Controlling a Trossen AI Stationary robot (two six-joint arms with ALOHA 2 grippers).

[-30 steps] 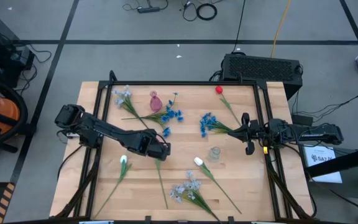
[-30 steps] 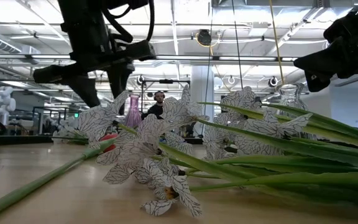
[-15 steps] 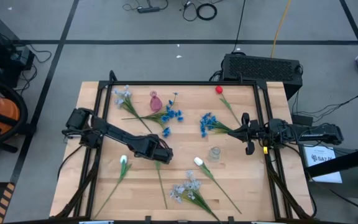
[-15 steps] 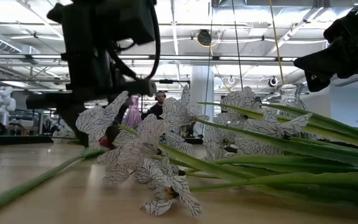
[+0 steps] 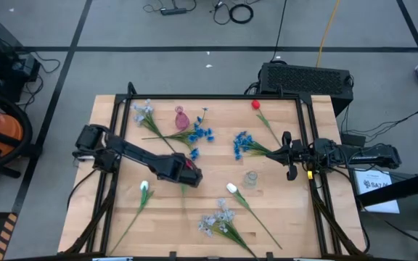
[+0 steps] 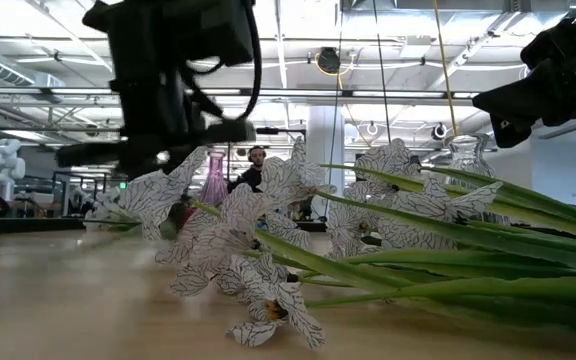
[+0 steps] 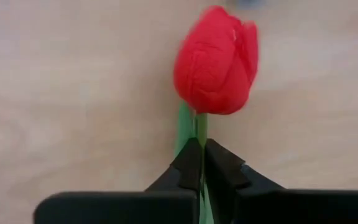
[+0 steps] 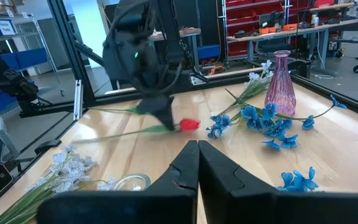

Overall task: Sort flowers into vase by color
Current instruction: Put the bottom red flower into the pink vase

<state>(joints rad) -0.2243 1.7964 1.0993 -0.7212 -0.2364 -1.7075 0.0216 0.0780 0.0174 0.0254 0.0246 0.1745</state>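
Observation:
My left gripper (image 5: 190,172) is at the table's middle, shut on a red tulip (image 7: 216,59). Its bud (image 8: 190,124) juts out just past the fingers. My right gripper (image 5: 287,156) waits shut at the right side with nothing in it, beside a blue spray (image 5: 242,143). A pink vase (image 5: 181,117) stands at the far middle, and a clear glass vase (image 5: 250,178) stands right of centre. Lying flat on the table are a second red tulip (image 5: 255,105), two white tulips (image 5: 145,186) (image 5: 232,189), another blue spray (image 5: 202,134) and two pale sprays (image 5: 144,110) (image 5: 220,217). My left gripper pinches the red tulip's green stem (image 7: 188,124) between its two fingers, just below the bud. The fingers come from above and lie across the stem. The tulip is off the table, and its stem (image 8: 117,134) trails about level behind the gripper.
Black frame rails (image 5: 307,130) run along the table's left, far and right sides. A black box (image 5: 307,76) sits behind the far right corner. Bare wood (image 5: 165,217) lies between the near flowers. People show in the room behind in the low view.
My left gripper has come down onto the red tulip and shut on its stem just below the bud. It has then risen a little. The stem, which lay on the table toward the near edge, is now lifted off it.

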